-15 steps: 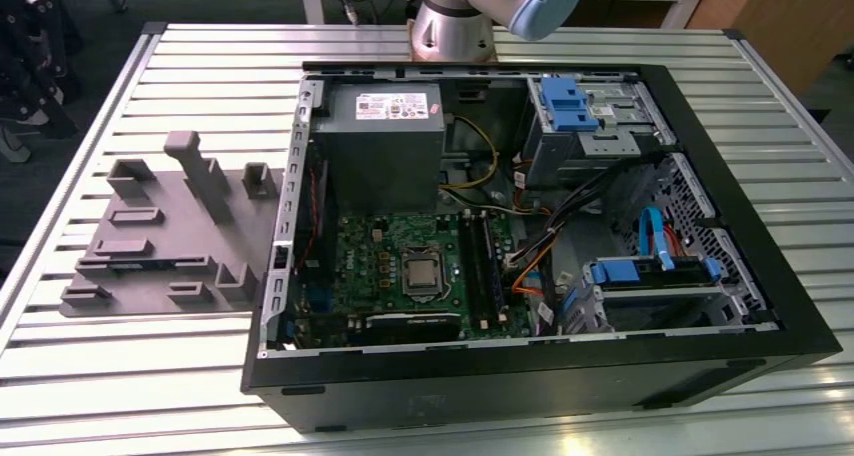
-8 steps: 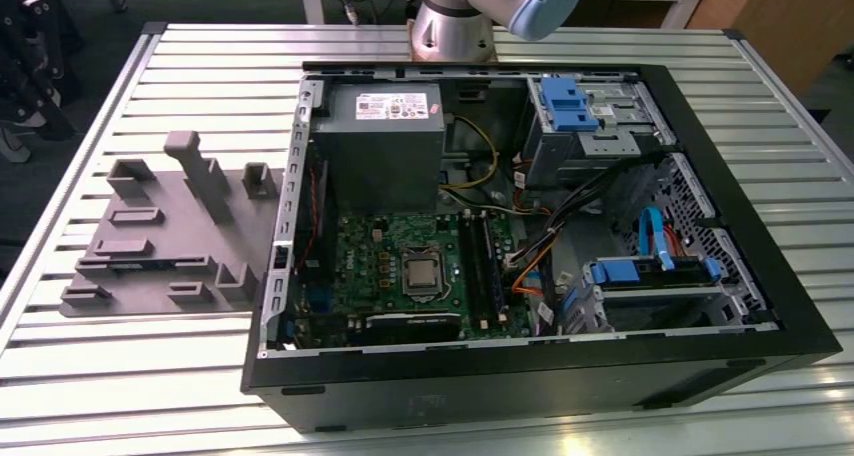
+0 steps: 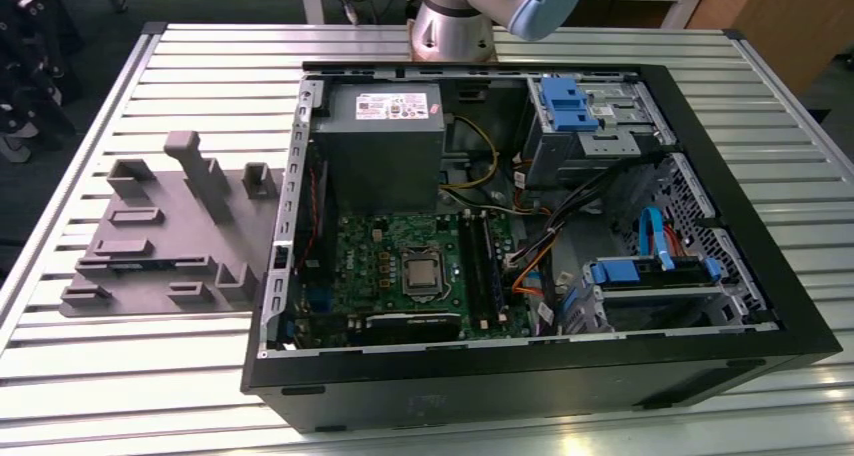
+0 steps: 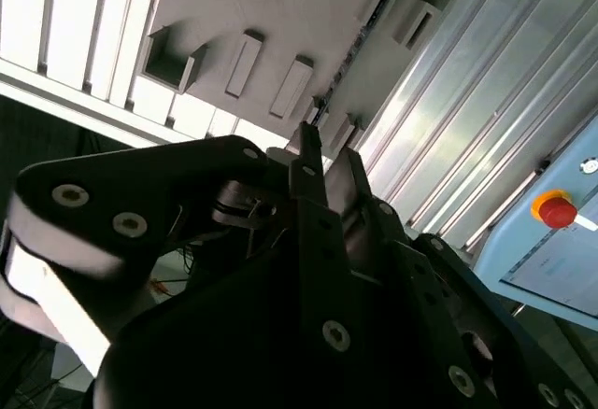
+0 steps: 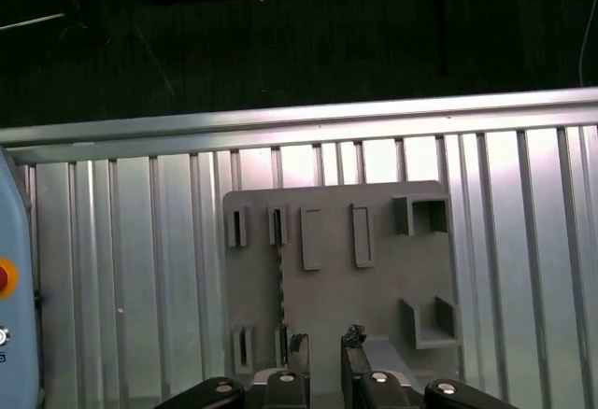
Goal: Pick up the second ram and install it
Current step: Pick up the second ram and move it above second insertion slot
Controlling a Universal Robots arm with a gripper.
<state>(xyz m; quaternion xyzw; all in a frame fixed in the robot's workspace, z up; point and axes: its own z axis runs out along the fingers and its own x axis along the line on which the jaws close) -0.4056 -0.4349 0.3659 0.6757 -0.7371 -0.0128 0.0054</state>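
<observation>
Hand (image 5: 325,342) high over the grey tray (image 5: 392,297) in the first wrist view, its two fingertips (image 5: 299,345) spread apart with bare tray showing in the gap, nothing pinched. The rest of the hand is cut off by the picture's edge. The second ram (image 5: 280,288) stands on edge in the tray, a thin dotted line between small slot blocks, close to the line of the fingertips but well below them, untouched. In the second wrist view the hand's dark body blocks much of the scene, and the ram reads as a thin dark sliver past the fingertips. In the exterior view the tray sits on the slatted table (image 3: 160,376), to the exterior view's left of the open computer case (image 3: 534,376), and the arm (image 3: 461,16) is cut off at the frame's edge. The long black slots (image 3: 477,266) on the green motherboard (image 3: 387,246) are in sight, but whether any is filled is hard to make out. A red button (image 4: 558,211) sits on a pale blue panel.
</observation>
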